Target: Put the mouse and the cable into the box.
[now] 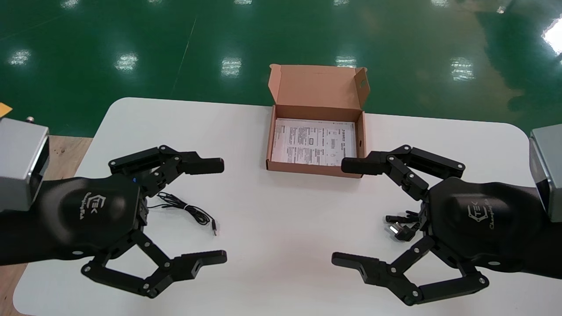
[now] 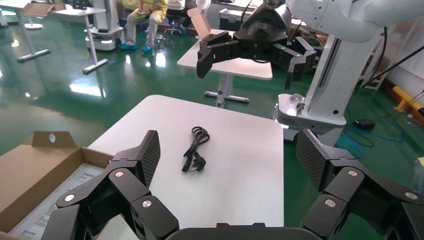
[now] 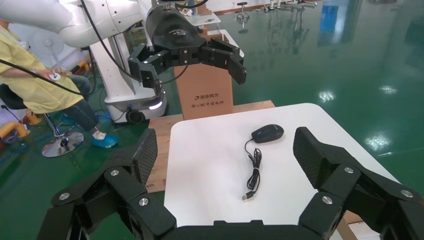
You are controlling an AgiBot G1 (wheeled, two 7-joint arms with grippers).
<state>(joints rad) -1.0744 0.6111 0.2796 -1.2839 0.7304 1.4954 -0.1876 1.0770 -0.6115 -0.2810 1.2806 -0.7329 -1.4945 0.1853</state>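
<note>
- My left pincer (image 1: pixel 222 211) hangs over the left part of the white surface (image 1: pixel 272 272). Its fingers (image 2: pixel 149 152) are spread wide apart, with nothing between them.
- My right pincer (image 1: pixel 338 212) hangs over the right part of the surface. It is just as wide apart and holds nothing.
- The mouse (image 3: pixel 267 132) is black and lies on the surface below my left pincer. The right wrist view shows it plainly, but in the head view my own pincer body hides it.
- The mouse cord (image 1: pixel 189 210) runs from the mouse in a loosely gathered bundle and ends in a USB plug (image 1: pixel 214 229). The plug rests on the surface well below my left fingers, touching neither of them.
- The cable (image 2: pixel 195 149) is a black power lead with a plug. It is folded up and lies on the surface below my right pincer. In the head view only its plug end shows, beside that pincer's body.
- The box (image 1: pixel 314 169) is brown cardboard and stands open at the far middle of the surface, between my two arms and beyond both pincers. Its lid (image 1: pixel 318 90) stands upright along the far side.
- A printed sheet (image 1: pixel 312 141) lies flat on the box bottom, and neither the mouse nor the cable is inside.
- In the head view, the tip of my right pincer's far finger lines up with the box's near right corner. I cannot tell whether they touch.
</note>
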